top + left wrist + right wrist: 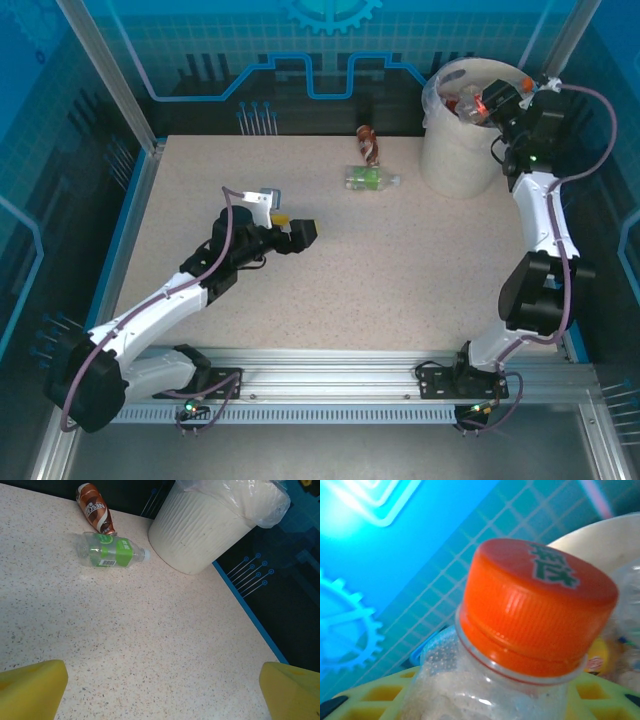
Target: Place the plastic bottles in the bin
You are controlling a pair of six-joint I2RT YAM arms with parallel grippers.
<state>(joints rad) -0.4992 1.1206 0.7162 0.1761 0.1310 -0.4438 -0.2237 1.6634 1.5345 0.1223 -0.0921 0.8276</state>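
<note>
The cream-white bin [445,165] stands at the table's far right, lined with a clear bag, and holds several bottles. Over its rim my right gripper [497,103] is shut on a clear plastic bottle [535,605] with an orange cap, whose neck rises between the yellow fingers [370,700]. The bin's rim [605,537] lies just behind the cap. A green-labelled bottle [370,179] lies on its side left of the bin, and a brown bottle [371,143] lies just beyond it. My left gripper [300,232] hovers open over the table's middle, pointing at the green bottle [111,551].
The brown bottle [94,507] rests near the table's far edge against the blue back wall. Blue and black panels and aluminium posts enclose the table. The table's right edge [250,615] runs close beside the bin [200,535].
</note>
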